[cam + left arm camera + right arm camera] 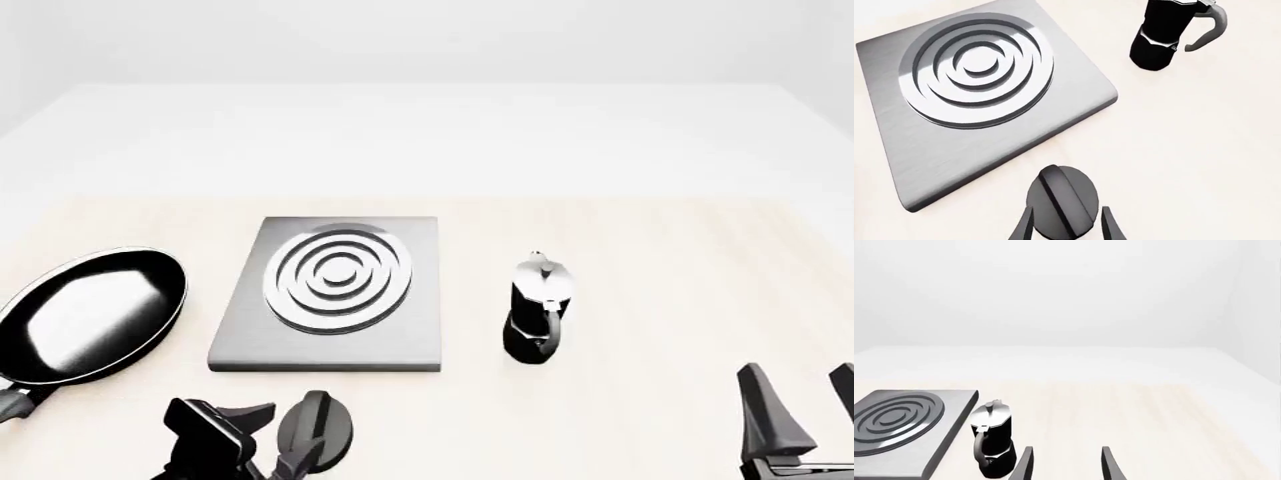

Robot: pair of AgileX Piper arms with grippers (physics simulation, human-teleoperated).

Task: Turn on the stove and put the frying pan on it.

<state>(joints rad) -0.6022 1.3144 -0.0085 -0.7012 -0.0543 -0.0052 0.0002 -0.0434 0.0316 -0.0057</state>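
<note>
The stove (327, 290) is a grey square slab with ring burners, lying mid-table; it also shows in the left wrist view (981, 100) and the right wrist view (901, 420). The black frying pan (87, 315) rests on the table left of the stove, its handle pointing toward the near edge. A small black round knob (327, 425) sits in front of the stove. My left gripper (1066, 227) is open, one finger on each side of the knob (1061, 202). Low at the near right, my right gripper (801, 410) is open and holds nothing.
A black-and-silver coffee pot (538, 315) stands upright just right of the stove, and also appears in the right wrist view (993, 440) and the left wrist view (1167, 35). The pale wooden table reaches far to the right and back.
</note>
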